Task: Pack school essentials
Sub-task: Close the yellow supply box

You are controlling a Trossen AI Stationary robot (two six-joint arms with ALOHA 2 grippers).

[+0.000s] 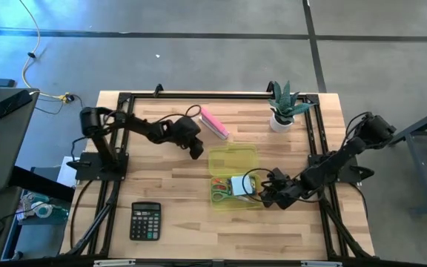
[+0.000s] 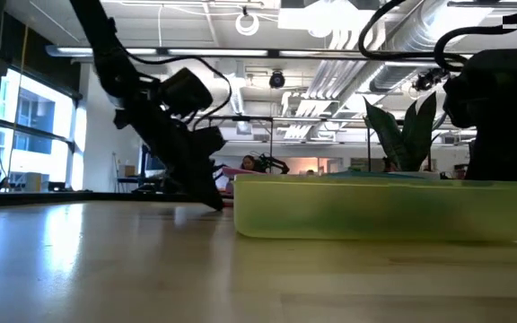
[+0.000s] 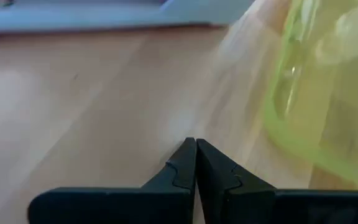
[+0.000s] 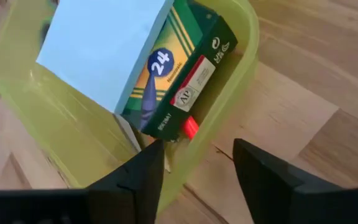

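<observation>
A yellow-green translucent box lies on the table with its lid folded open toward the far side. Inside are a light blue note pad, a green crayon pack marked 24, an orange-red piece and green-handled scissors. My right gripper is open at the box's right end, slanting down, with the wall between its fingers. My left gripper is shut, its tips low over the wood just left of the lid and apart from it. My right gripper has one finger on the inner side of the box's right-end wall and the other outside it, coming slanting down from the table's right. Whether either finger touches the wall I cannot tell.
A pink oblong block lies far of the lid, close to my left arm. A potted plant stands at the far right. A black calculator sits near the front left. Bare wood lies in front of the box.
</observation>
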